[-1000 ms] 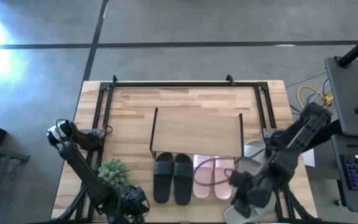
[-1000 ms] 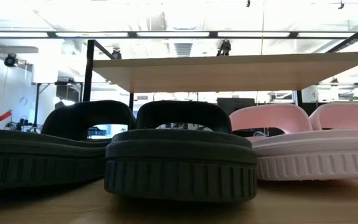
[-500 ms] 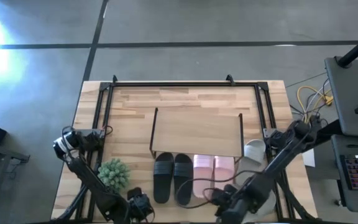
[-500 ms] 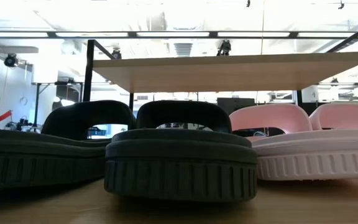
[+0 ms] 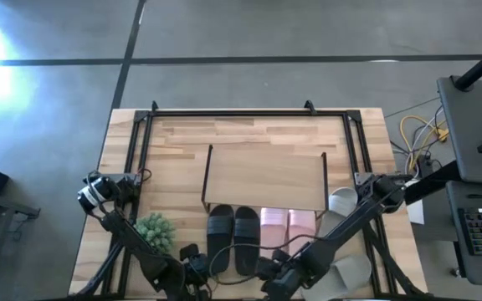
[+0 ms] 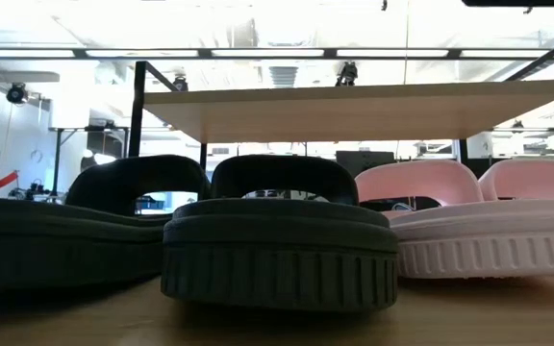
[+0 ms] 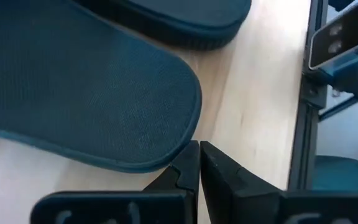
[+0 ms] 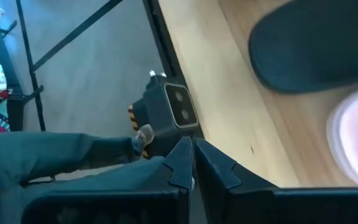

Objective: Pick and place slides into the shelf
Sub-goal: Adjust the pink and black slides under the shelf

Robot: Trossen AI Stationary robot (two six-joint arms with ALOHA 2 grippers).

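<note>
A light-wood table [image 5: 174, 142] is carrying the shelf [image 5: 264, 177], which is standing near its middle. In front of the shelf's near edge, a black pair of slides [image 5: 233, 237] and a pale pink pair [image 5: 288, 226] are lying side by side. A small green plant [image 5: 154, 232] is sitting left of the shelf, and grey-beige slides [image 5: 342, 201] are lying just right of it
</note>
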